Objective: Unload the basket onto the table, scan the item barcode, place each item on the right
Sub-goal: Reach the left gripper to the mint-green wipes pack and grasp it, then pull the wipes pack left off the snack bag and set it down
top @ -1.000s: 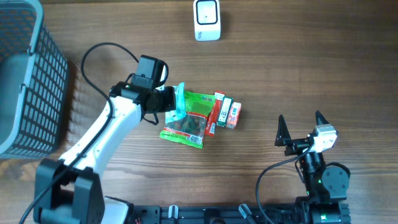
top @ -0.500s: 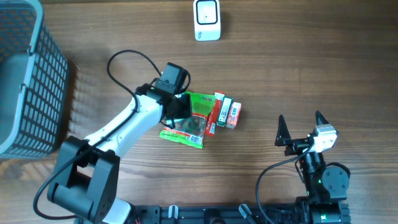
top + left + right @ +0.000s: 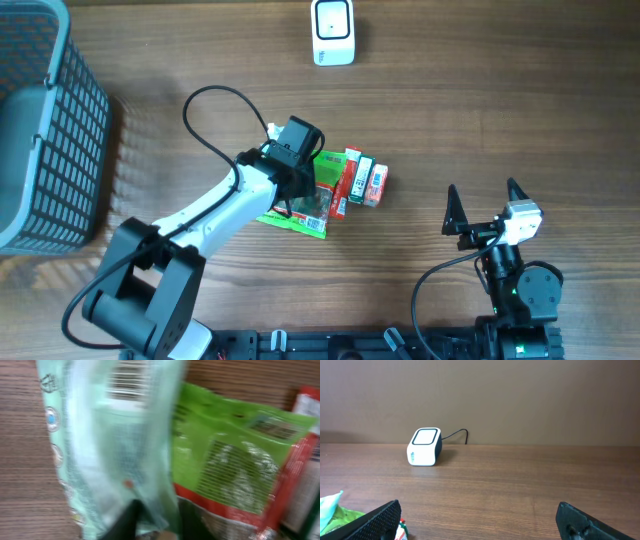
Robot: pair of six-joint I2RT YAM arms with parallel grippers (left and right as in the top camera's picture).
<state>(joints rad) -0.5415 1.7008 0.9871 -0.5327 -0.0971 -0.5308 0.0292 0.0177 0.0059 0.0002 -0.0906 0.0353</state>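
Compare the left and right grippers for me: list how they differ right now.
The left gripper is pinched shut on a pale pouch; the right gripper stands wide open and holds nothing. The left gripper sits over the pile of packets; the right gripper is off to the side, apart from every item. Both have dark fingers.

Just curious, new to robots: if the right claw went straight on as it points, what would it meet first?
Likely nothing near: the right claw looks over bare table, the scanner sits off to the left, so the brown wall behind would come first.
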